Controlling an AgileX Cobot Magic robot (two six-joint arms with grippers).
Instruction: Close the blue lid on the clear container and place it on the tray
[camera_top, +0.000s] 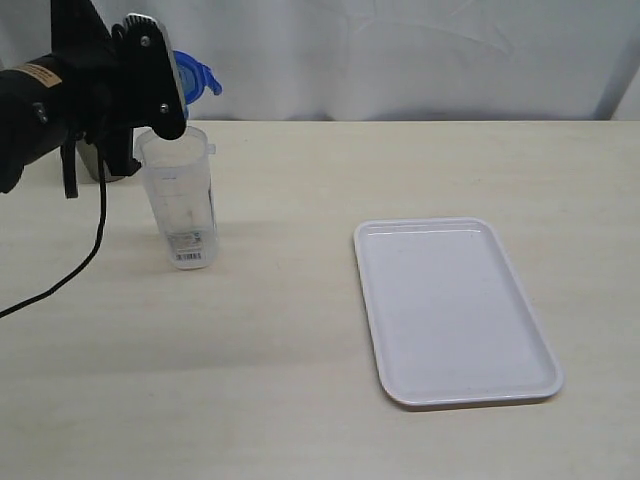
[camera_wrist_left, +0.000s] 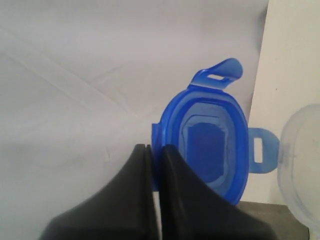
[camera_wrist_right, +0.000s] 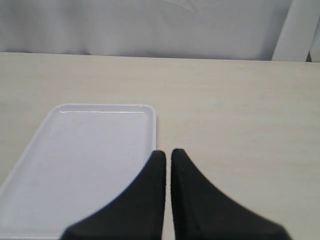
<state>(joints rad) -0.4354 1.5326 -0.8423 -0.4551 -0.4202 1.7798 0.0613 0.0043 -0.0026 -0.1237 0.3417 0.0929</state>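
Blue lid (camera_wrist_left: 207, 145) in left fingers (camera_wrist_left: 125, 200), container (camera_top: 182, 200) upright

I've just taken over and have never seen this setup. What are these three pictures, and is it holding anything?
This is a robot with two arms, each ending in a two-fingered gripper. The wide picture comes from a camera off the arms. The other two look out from each wrist. On the table stand an open clear container and a white tray. The left gripper pinches the blue lid by its edge, up near the container's mouth. The right gripper is shut on nothing, above the table beside the tray.
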